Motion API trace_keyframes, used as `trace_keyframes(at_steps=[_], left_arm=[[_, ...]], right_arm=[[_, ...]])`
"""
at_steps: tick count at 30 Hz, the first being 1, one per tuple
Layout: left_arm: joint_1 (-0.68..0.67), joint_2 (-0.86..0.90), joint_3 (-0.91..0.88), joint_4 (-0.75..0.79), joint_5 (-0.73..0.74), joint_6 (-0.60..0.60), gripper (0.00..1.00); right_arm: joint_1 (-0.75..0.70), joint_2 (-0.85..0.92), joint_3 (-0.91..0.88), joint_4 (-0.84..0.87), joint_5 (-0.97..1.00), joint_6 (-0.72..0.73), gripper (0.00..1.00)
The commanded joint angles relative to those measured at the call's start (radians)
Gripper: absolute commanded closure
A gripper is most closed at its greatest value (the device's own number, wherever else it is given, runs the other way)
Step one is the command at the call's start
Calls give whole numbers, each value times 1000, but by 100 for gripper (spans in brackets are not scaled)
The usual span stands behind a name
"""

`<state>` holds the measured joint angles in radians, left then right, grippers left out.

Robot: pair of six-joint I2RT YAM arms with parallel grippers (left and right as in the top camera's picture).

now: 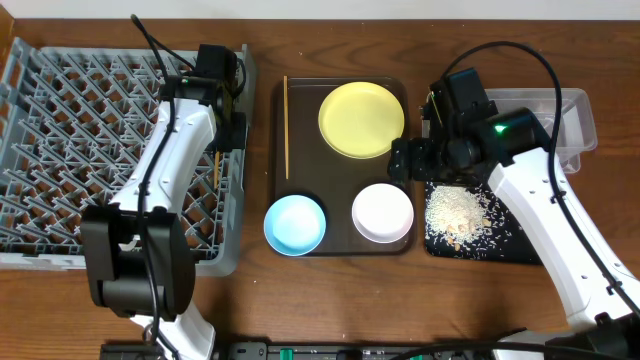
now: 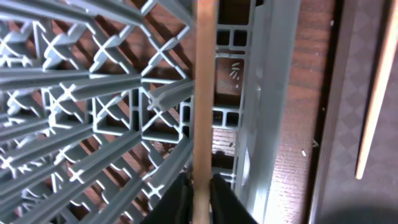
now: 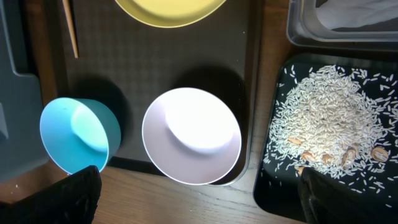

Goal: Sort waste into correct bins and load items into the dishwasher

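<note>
My left gripper [image 2: 200, 194] is opening to let go of a wooden chopstick [image 2: 203, 93] over the right edge of the grey-blue dish rack [image 1: 60, 130]; the overhead view shows that gripper [image 1: 222, 125] there. The second chopstick [image 1: 286, 125] lies on the brown tray's left side, and it also shows in the left wrist view [image 2: 376, 99]. My right gripper [image 3: 199, 193] is open and empty, above the white bowl [image 3: 191, 135]. The yellow plate [image 1: 362, 119], light-blue bowl [image 1: 295, 223] and white bowl [image 1: 383, 212] sit on the tray. Rice crumbs [image 1: 458, 213] lie in the black tray [image 1: 505, 250]. The clear tub [image 1: 580, 125] is behind it.
The dark-brown serving tray [image 1: 335, 190] lies in the middle between the rack and the bins. The right arm covers part of the clear tub and black tray. The wrapper, napkin and cup cannot be made out.
</note>
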<state>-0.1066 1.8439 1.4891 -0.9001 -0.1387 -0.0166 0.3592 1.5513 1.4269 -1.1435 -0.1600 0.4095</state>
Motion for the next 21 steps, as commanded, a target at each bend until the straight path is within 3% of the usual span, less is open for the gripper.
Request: trace_keyframes(at_steps=[1,4,7,14,21], left_arm=[[-1,-30,5,-2,-12,9,72],[-2,-67,30,-18,-6,8,58],[-5,-120,45,-18,50,1,52],[-66,-174,43,63,313,-6,51],[-163,-50,11,201,241,-39,51]], right_arm=[[-5,11,18,-1,-3,-2,1],[-5,11,18,0,-2,-2,1],[-5,11,18,0,-2,-2,1],[-5,11,18,-1,-2,-2,1],[-5,11,18,2,-2,-2,1]])
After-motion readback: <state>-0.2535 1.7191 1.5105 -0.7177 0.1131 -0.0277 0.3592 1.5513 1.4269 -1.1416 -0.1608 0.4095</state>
